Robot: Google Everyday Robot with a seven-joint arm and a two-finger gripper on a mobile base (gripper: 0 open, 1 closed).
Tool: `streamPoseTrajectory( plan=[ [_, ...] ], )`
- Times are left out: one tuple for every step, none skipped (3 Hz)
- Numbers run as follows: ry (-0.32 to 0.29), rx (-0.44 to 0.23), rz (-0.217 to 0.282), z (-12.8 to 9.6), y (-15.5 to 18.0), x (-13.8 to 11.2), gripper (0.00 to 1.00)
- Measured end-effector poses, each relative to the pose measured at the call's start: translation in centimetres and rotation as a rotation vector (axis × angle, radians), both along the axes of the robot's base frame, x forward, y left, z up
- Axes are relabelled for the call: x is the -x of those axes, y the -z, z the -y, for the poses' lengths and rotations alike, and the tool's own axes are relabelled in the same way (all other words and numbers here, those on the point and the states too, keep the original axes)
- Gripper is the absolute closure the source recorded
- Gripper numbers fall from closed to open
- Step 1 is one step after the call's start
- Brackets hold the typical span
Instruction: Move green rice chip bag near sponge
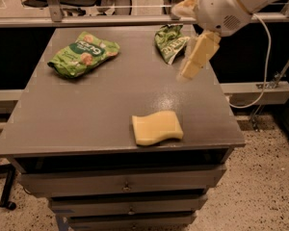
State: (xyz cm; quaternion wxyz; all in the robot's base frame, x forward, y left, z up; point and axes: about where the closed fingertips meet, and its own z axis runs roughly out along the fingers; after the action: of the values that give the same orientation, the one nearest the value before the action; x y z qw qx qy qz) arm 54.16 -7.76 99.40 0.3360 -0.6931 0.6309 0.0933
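The green rice chip bag [83, 53] lies flat at the back left of the grey table [86, 114], a puffy light-green bag with a dark oval label. The pale yellow sponge [157, 127] with wavy edges lies near the table's front edge, right of centre. My gripper [180, 42] hangs over the back right part of the table, above and right of the sponge and far right of the chip bag. Its cream fingers [198, 56] are spread apart and hold nothing.
A smaller creased green bag [169, 41] lies at the back right of the table, just left of my gripper. Drawers [125, 186] sit under the tabletop. A cable [269, 52] and a metal rail run along the right side. Chairs stand behind the table.
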Motion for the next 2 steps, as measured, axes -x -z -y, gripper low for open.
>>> streamPoseTrajectory(
  plan=[
    [-0.152, -0.137, 0.045, -6.32, -0.51, -1.5, 0.0],
    [-0.152, -0.137, 0.045, -6.33, -0.51, -1.5, 0.0]
  ],
)
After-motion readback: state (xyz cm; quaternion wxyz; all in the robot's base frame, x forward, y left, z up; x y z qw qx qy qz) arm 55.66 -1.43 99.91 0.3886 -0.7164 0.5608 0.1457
